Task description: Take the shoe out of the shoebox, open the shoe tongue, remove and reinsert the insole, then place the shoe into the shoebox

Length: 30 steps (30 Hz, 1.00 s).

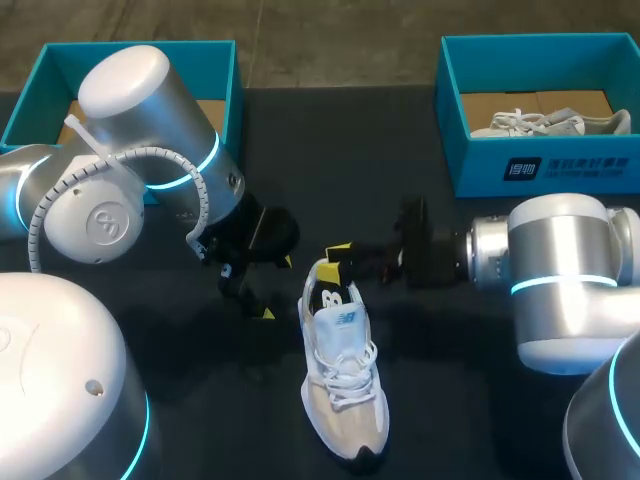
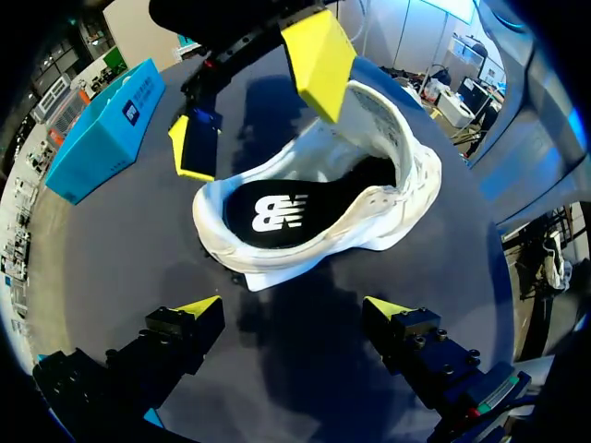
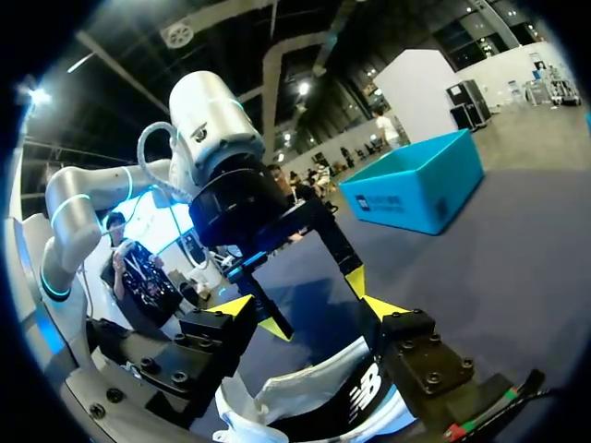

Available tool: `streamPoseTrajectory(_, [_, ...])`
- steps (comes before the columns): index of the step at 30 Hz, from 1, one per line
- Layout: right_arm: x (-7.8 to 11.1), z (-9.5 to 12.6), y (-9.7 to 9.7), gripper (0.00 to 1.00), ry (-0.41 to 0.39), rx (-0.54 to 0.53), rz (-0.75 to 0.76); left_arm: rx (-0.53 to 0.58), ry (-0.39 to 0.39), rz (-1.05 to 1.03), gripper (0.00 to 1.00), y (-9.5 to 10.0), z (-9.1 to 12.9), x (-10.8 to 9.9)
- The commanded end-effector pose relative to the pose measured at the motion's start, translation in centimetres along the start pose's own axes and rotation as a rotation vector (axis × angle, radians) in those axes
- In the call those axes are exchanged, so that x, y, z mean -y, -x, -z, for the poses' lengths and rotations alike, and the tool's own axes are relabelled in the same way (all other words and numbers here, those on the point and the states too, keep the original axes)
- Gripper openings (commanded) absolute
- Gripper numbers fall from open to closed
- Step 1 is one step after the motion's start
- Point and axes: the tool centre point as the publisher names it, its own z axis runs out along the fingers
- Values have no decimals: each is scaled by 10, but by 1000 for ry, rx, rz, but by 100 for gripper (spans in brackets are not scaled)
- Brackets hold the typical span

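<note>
A white and beige sneaker (image 1: 342,385) lies on the dark table, toe toward the front edge, with its black insole (image 2: 277,210) showing inside. My right gripper (image 1: 333,262) hangs open over the heel opening, one yellow fingertip (image 2: 319,60) above the shoe's collar and the other beside the heel. In the right wrist view the shoe's collar (image 3: 305,397) lies between and under the right gripper (image 3: 309,306). My left gripper (image 1: 258,300) is open just left of the heel. Its own view shows the left gripper (image 2: 294,306) holding nothing, a short way from the shoe (image 2: 369,185).
A teal shoebox (image 1: 540,165) at the back right holds a second white shoe (image 1: 550,122). Another teal box (image 1: 215,60) stands at the back left, partly behind my left arm. The teal box (image 3: 416,189) also appears past the left arm's gripper (image 3: 314,305).
</note>
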Motion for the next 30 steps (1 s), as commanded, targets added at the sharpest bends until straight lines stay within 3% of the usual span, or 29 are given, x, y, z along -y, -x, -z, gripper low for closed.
streamPoseTrajectory(1, [0, 9, -7, 53, 4, 47, -3, 3, 0, 0, 100, -1, -1, 0])
streamPoseTrajectory(3, [2, 12, -8, 36, 4, 64, -16, 3, 0, 0, 100, -1, -1, 0])
streamPoseTrajectory(5, [3, 15, -8, 0, 0, 98, -33, 3, 0, 0, 100, -1, -1, 0])
streamPoseTrajectory(9, [2, 24, -14, 0, -17, 178, -45, 3, 0, 0, 100, -1, -1, 0])
streamPoseTrajectory(13, [-2, 32, -19, 0, -63, 357, -72, 3, 0, 0, 100, -1, -1, 0])
streamPoseTrajectory(26, [1, 27, -19, 0, -67, 337, -83, -5, -13, -19, 100, -1, 4, -4])
streamPoseTrajectory(27, [2, 21, -19, 0, -116, 388, -74, -8, -29, -43, 100, -2, 7, -5])
streamPoseTrajectory(30, [2, 7, -21, 0, -161, 432, -71, -11, -46, -89, 100, -5, 16, -12])
